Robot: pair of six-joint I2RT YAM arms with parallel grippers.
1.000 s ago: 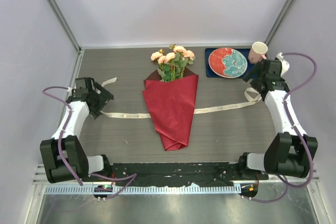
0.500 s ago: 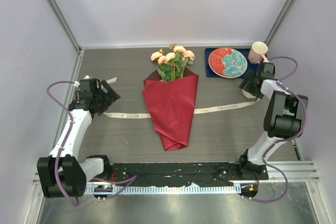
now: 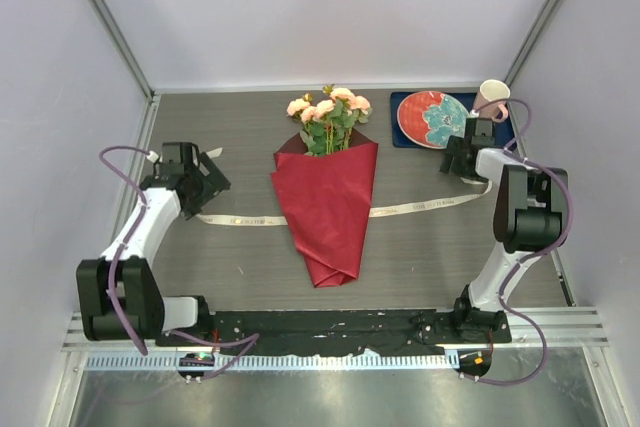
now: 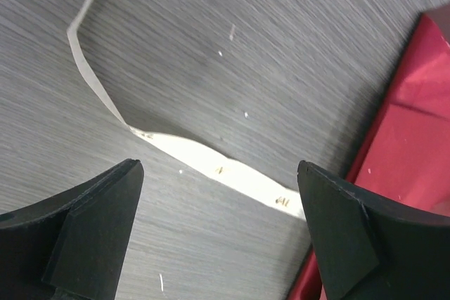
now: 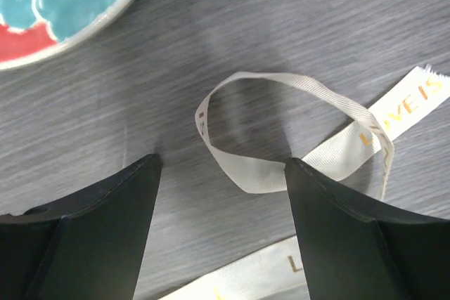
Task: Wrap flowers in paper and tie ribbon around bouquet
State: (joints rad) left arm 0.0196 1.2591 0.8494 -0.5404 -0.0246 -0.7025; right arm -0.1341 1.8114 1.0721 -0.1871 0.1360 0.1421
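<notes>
The bouquet lies mid-table: peach-pink flowers (image 3: 328, 119) stick out of the dark red paper (image 3: 327, 209), which is wrapped into a cone. The cream ribbon (image 3: 240, 219) runs flat under the cone and out on both sides. My left gripper (image 3: 208, 182) stands open over the left stretch of ribbon (image 4: 211, 166), with the paper's edge (image 4: 415, 138) to its right. My right gripper (image 3: 457, 155) stands open over the ribbon's looped right end (image 5: 295, 86). Neither gripper (image 4: 218, 170) (image 5: 223, 161) holds anything.
A red and teal plate (image 3: 433, 119) sits on a small dark blue mat (image 3: 400, 137) at the back right, close to my right gripper. A pink cup (image 3: 492, 97) stands beside it. Side walls close in left and right.
My right gripper has swung left toward the plate, above the ribbon's loop, its arm now folded upright. My left gripper has shifted slightly right toward the bouquet. The bouquet and ribbon have not moved.
</notes>
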